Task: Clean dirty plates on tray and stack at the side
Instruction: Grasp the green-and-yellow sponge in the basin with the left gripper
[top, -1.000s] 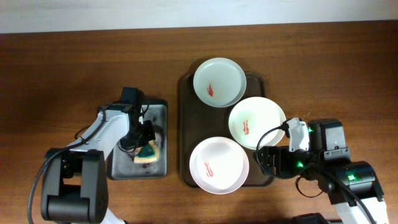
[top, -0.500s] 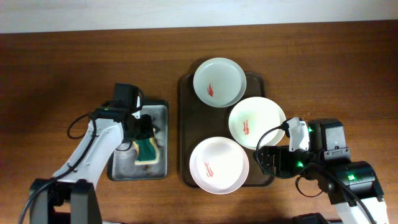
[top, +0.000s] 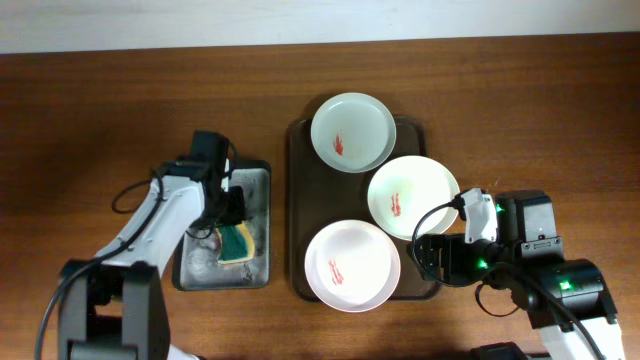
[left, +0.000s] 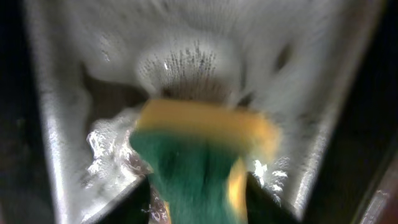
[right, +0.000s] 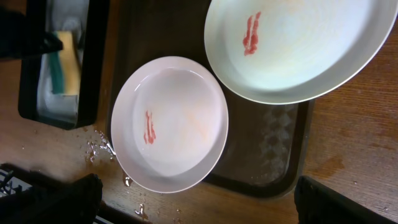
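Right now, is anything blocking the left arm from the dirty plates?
Nothing tall. Between the left gripper, open above the sponge, and the nearest plate lie only the grey tray's rim and the brown tray's rim.

A green-yellow sponge (top: 238, 241) is in the sudsy grey tray (top: 256, 180).

Three plates (top: 352, 132) on tray (top: 298, 200); sponge (top: 237, 241) in smaller tray (top: 256, 184), left of it.

White plates (top: 352, 131), each streaked red at centre; dark brown tray (top: 297, 190); yellow-and-green sponge (top: 237, 241); grey, black-rimmed small tray (top: 258, 198); brown wood-grain table (top: 100, 100).
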